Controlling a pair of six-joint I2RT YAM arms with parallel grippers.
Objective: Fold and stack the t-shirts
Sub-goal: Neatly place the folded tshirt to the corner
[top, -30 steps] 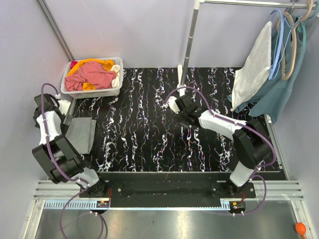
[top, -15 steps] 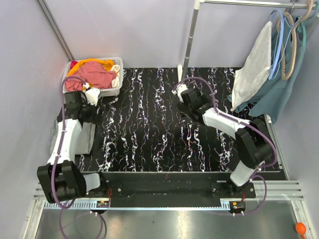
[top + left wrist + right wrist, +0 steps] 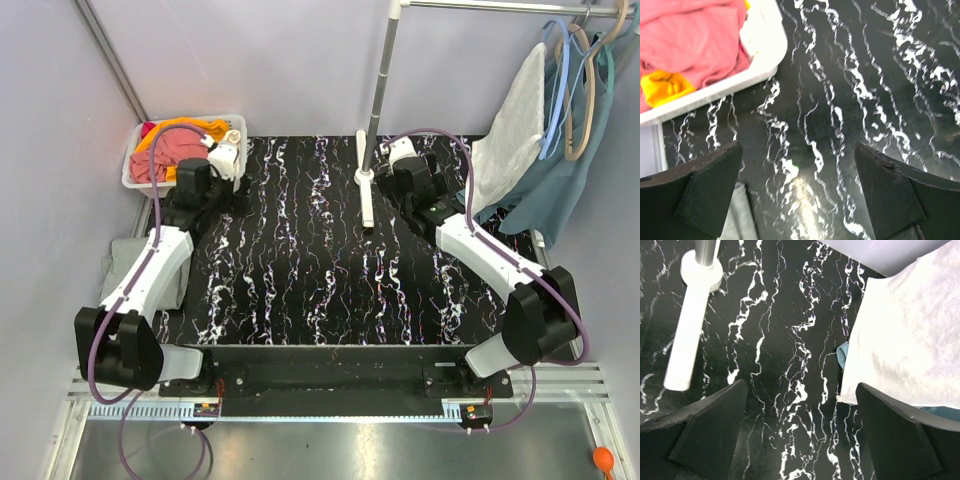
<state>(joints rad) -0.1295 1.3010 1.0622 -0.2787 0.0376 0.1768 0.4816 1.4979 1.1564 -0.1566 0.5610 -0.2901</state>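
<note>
Top external view: both arms reach toward the far side of the black marbled tabletop.

- Left fingers: spread wide and holding nothing. They hover over bare tabletop just beside the white bin.
- The bin holds a crumpled pink t-shirt tangled with orange cloth (there is also a white piece at the near corner).
- A grey garment lies folded at the tabletop's left edge.
- Right fingers: equally wide and empty, near the rack's white foot and just beside a hanging white garment. A teal garment hangs behind it.

Risks:
- A grab into the bin may lift pink and orange together, since they lie entangled, or it may drag the bin.
- A pull on the hanging white garment may take its hanger along or jolt the rack.

Writing: no brand, label or text is legible in any view.
</note>
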